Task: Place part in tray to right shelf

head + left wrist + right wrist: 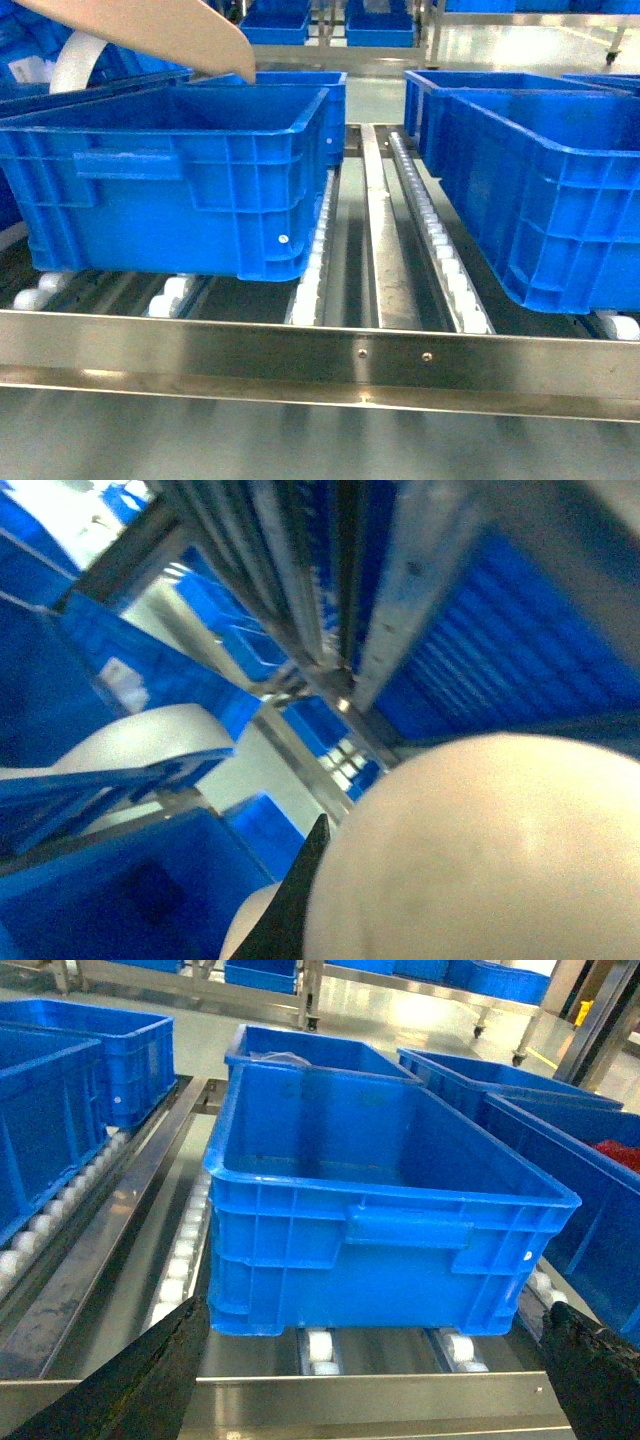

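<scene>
Beige plastic dustpan-shaped part [150,35] tilts over far-left blue crate [180,170]; left gripper holding it, right gripper [370,1380] open, empty.

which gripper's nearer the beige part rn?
Left. The left gripper's finger lies right beside the part; the right gripper hangs open before a blue crate, no part in its view.

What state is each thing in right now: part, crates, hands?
part: raised, tilted over the left crate's rim
left crate: upright, inside hidden
right crate: upright, looks empty
right hand: open, holding nothing
</scene>
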